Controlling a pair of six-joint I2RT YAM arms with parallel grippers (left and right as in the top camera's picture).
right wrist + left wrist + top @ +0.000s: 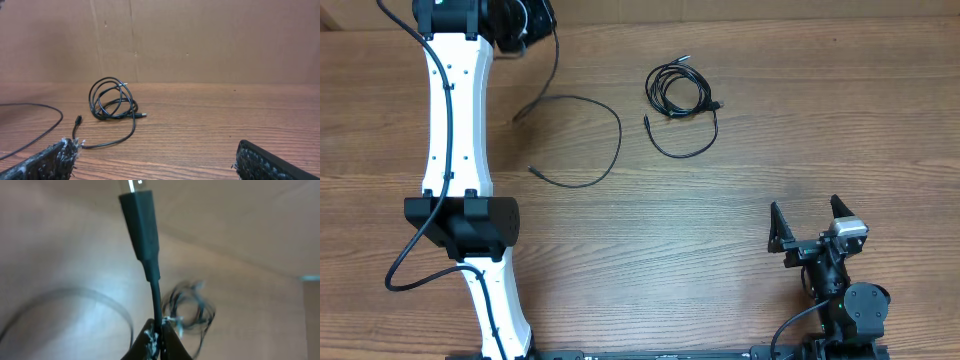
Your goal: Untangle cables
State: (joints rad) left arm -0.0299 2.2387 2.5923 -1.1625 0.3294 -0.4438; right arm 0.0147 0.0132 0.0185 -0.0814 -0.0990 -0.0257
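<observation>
A: Overhead view: how do the arms sit?

B: Left arm is stretched straight toward the far edge of the bench, wrist at the far-left corner. Right claw sits low at the near right, pointing away, jaws wide apart with nothing between them.

A: And the left claw?

B: Pinched together on a cable just under its plug, which stands up above the fingertips.

A: Where does that cable run?

B: Probably down into the loose open loop beside the left arm, though the wrist view is blurred. The coiled bundle lies mid-bench toward the far edge, one tail curling nearer, apart from both claws.
</observation>
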